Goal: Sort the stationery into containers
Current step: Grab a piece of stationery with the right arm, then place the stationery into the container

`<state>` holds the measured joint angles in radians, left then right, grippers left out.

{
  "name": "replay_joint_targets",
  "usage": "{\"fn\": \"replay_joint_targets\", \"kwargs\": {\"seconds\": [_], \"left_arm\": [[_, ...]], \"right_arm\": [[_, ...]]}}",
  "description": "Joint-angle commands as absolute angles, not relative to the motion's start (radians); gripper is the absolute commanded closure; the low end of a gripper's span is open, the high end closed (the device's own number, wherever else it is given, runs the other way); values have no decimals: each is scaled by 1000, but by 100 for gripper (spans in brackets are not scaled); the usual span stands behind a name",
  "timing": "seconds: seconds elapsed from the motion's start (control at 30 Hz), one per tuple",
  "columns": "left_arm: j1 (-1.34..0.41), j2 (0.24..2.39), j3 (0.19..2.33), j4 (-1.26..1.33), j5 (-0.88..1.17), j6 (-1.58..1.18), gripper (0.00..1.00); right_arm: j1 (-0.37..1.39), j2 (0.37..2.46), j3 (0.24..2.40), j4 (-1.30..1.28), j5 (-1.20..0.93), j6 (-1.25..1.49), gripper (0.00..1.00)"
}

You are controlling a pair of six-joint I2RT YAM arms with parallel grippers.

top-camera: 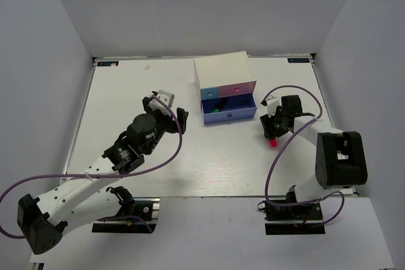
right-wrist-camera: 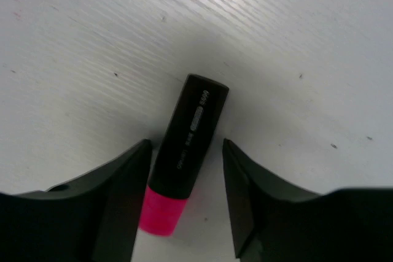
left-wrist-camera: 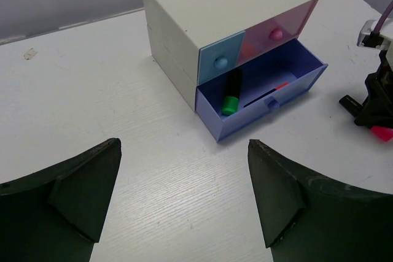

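The white box [top-camera: 223, 71] stands at the table's back middle. Its wide periwinkle drawer [top-camera: 229, 116] is pulled open; the light blue [top-camera: 207, 93] and pink [top-camera: 238, 89] drawers are shut. A green-capped highlighter [left-wrist-camera: 231, 95] and an orange-capped one [left-wrist-camera: 279, 86] lie in the open drawer [left-wrist-camera: 270, 105]. The pink-capped highlighter [right-wrist-camera: 187, 151] lies on the table, to the right of the box. My right gripper [right-wrist-camera: 186, 145] is open and straddles it, with a gap at the right finger; it shows from above [top-camera: 273, 134]. My left gripper [left-wrist-camera: 184, 145] is open and empty, front-left of the box. The pink cylinder and the silver piece do not show.
White walls close the table on the left, back and right. A purple cable [top-camera: 278, 162] loops off the right arm over the table's right side. The left arm [top-camera: 136, 140] reaches diagonally across the left half of the table.
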<state>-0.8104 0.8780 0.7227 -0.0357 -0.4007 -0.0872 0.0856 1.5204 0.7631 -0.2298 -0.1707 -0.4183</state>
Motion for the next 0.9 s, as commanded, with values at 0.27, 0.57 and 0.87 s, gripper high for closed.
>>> {"fn": "replay_joint_targets", "kwargs": {"seconds": [0.27, 0.57, 0.87], "left_arm": [[-807, 902, 692, -3, -380, -104, 6], [-807, 873, 673, 35, -380, -104, 6], [-807, 864, 664, 44, -390, -95, 6]], "right_arm": [[89, 1520, 793, -284, -190, -451, 76], [118, 1132, 847, -443, -485, -780, 86], [253, 1169, 951, -399, -586, -1060, 88]]}}
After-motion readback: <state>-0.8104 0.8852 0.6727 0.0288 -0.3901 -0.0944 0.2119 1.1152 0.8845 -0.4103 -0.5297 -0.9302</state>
